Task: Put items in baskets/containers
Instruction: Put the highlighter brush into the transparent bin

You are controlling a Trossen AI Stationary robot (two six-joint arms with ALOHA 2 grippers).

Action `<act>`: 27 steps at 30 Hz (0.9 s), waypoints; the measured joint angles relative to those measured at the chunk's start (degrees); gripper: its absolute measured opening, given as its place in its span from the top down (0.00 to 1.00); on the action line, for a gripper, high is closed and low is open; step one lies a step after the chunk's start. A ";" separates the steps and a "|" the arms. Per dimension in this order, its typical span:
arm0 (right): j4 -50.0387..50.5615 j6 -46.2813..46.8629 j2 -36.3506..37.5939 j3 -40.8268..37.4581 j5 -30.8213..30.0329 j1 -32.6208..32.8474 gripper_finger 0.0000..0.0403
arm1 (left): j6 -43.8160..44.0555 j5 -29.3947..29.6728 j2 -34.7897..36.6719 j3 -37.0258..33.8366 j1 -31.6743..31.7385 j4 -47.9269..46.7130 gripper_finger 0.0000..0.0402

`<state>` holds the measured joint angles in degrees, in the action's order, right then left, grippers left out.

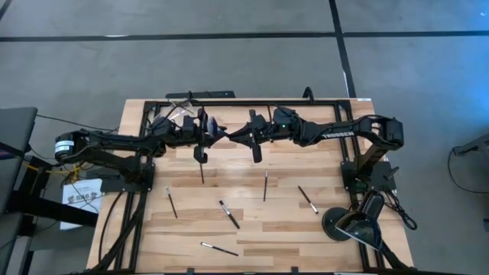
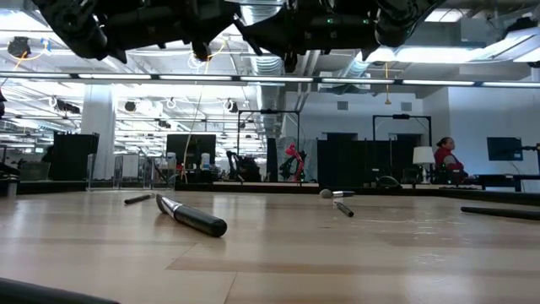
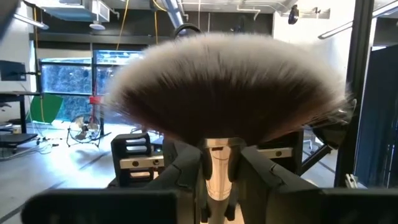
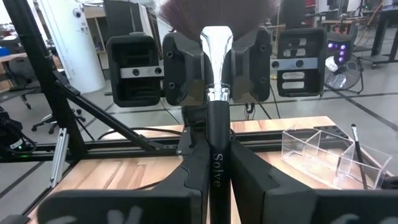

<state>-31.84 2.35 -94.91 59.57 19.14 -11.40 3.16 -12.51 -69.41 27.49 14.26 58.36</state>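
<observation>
Fan brush (image 3: pixel 230 93) held by both grippers, mid-air above the table.
Left gripper (image 3: pixel 216 171) clamps the ferrule, right gripper (image 4: pixel 211 177) clamps the handle. Clear organizer box on table nearby.

left tool (image 1: pixel 216 134): up high, fingers squeezed together | right tool (image 1: pixel 231 136): up high, facing it, fingers squeezed together
</observation>
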 joint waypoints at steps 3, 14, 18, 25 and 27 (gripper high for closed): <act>0.68 -0.11 0.00 0.04 0.00 0.00 0.90 | -0.03 -0.13 0.00 0.00 0.29 -0.21 0.85; 7.12 -0.81 0.00 0.15 -3.59 -0.89 0.85 | -2.46 1.37 -0.04 -0.07 2.31 -4.55 0.83; 13.68 -0.76 0.00 0.02 -9.93 -2.56 0.83 | -2.76 3.23 1.04 -0.07 4.30 -6.78 0.83; 22.38 -0.23 -0.02 0.00 -16.04 -5.18 0.79 | -6.05 14.61 8.44 -0.07 7.42 -20.01 0.83; 22.82 -0.20 0.00 0.00 -16.09 -5.62 0.78 | -8.42 23.73 10.34 -0.13 7.76 -25.12 0.83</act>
<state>-9.01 2.15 -94.91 59.57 3.05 -17.02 -5.27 11.22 -59.06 27.35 22.02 33.24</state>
